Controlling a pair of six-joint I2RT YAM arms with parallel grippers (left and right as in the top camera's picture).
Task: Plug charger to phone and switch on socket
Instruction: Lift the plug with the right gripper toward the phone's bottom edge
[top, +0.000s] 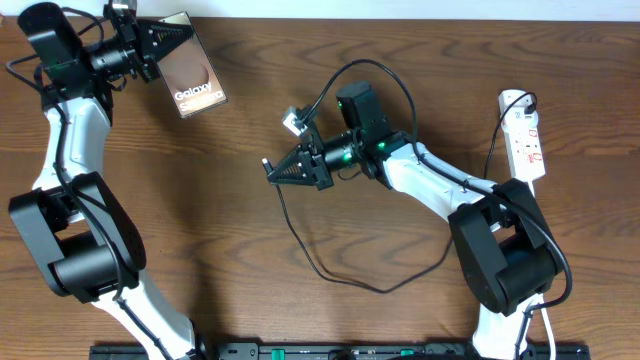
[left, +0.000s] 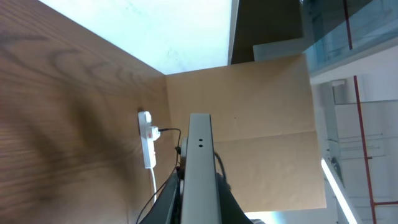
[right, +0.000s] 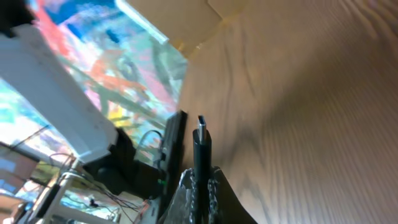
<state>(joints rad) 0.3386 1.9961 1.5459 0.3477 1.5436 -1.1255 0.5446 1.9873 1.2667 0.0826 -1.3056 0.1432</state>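
- Left end effector (top: 175, 40): pinched on the phone (top: 198, 80) at 11 o'clock, apparently steadying it to receive the plug.
- Right end effector (top: 278, 170): clamped on the charger (right: 201, 146) just behind its plug. The tip protrudes sideways toward 11 o'clock, ready for insertion.
- Charger cable: slack loops on the bench (top: 230, 240) near 6 o'clock.
- Socket (top: 525, 135): 3 o'clock, untouched, switching not yet done.

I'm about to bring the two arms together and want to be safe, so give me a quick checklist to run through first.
1. Left gripper shut on the phone: ok.
2. Right gripper shut on the charger plug, tip sticking out: ok.
3. Charger cable lying in a slack loop: ok.
4. Plug seated in the phone: not ok, they are apart.
5. Plug lined up with the phone: not ok.
6. Power strip switched on: cannot tell.
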